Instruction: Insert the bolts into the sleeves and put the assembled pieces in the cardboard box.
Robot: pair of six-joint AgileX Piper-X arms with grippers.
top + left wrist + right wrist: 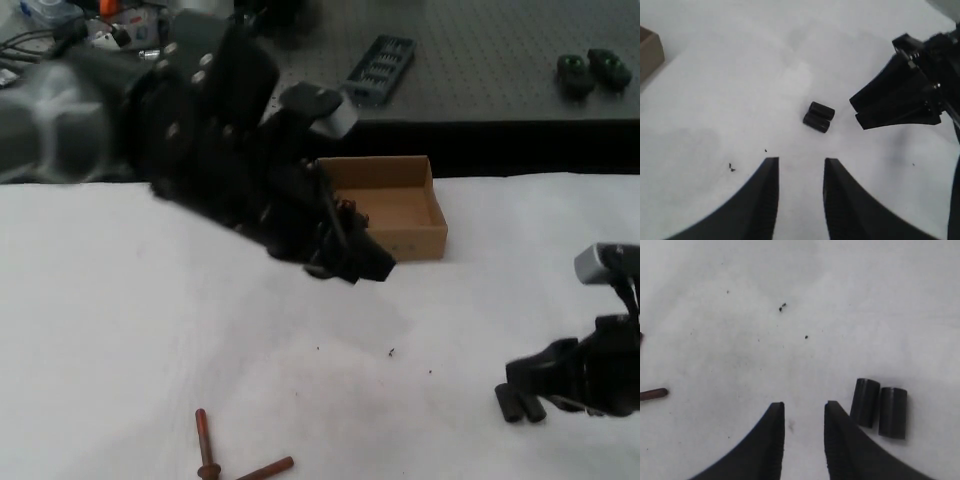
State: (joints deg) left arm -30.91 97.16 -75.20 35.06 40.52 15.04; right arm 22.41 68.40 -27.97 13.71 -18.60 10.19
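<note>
Right, both grippers are empty with fingers parted: left gripper [800, 162] hovers by the cardboard box [410, 242], right gripper [803, 407] sits just beside the two sleeves [865, 402], near right. Bolts [203, 440] lie near left. Sleeve pickup next, I reckon: I shift sideways and straddle one.

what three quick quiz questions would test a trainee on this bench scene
1. True or false: the two sleeves lie inside the cardboard box.
2. How many bolts lie on the white sheet?
3. The left gripper and the right gripper are each: A) open and empty B) shut on a bolt C) shut on a sleeve

Key: 1 false; 2 two; 3 A
</note>
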